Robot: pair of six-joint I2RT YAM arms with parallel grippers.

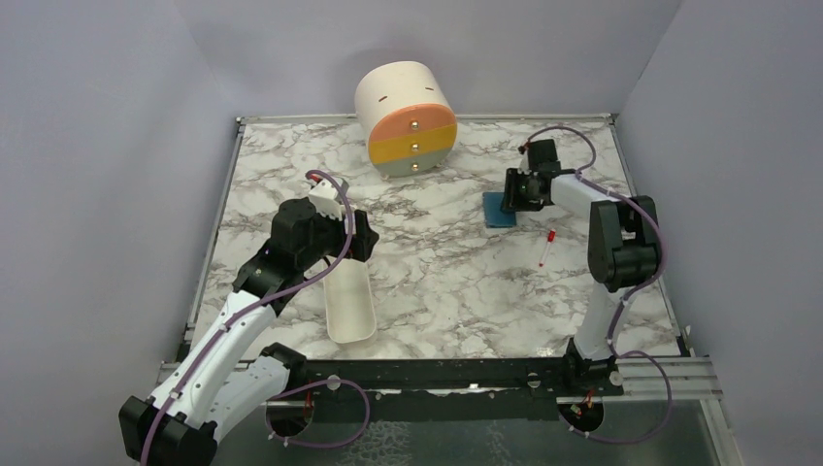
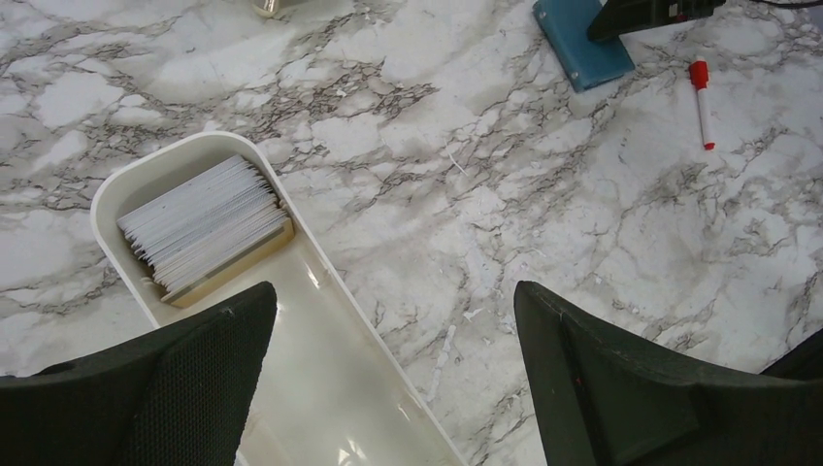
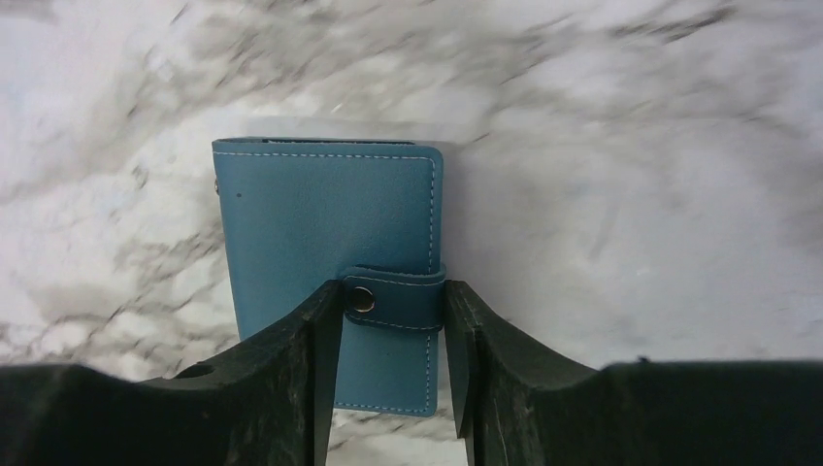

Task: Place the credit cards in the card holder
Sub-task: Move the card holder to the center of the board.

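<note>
The blue card holder lies folded, its strap snapped over a brass-coloured stud. My right gripper is shut on the strap, one finger at each end of it. From above, the card holder sits at the right back of the table under the right gripper. It also shows in the left wrist view. The credit cards stand as a tight stack, pale with a gold one at the side, in the far end of a white tray. My left gripper is open and empty above the tray.
The white oval-ended tray lies left of centre, partly under the left gripper. A cream cylinder with orange, yellow and grey drawers stands at the back. A small red-and-white pen lies near the right arm.
</note>
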